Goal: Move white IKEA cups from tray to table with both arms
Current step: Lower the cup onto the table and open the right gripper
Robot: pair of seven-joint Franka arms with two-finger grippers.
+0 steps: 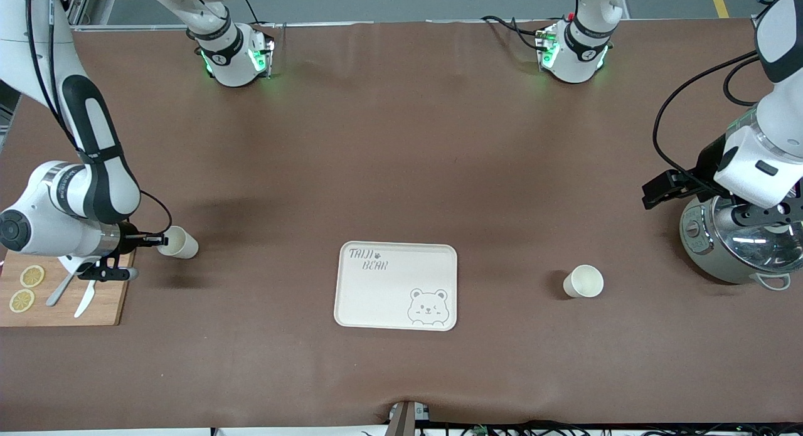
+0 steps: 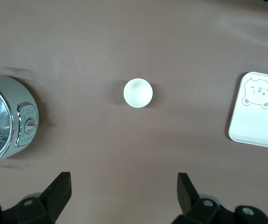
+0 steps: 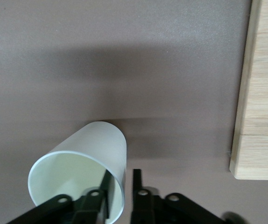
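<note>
Both cups are off the bear tray [image 1: 396, 285], so the move looks all but done. One cup [image 1: 583, 281] stands alone on the table [image 1: 401, 172] toward the left arm's end; the left gripper [image 2: 124, 191], fingers wide, hangs over the cooker [image 1: 734, 248]. The other cup [image 1: 178, 242] sits beside the cutting board [image 1: 63, 298], the right gripper [image 3: 121, 186] straddling its rim, fingers narrow and seemingly loosening to release.
</note>
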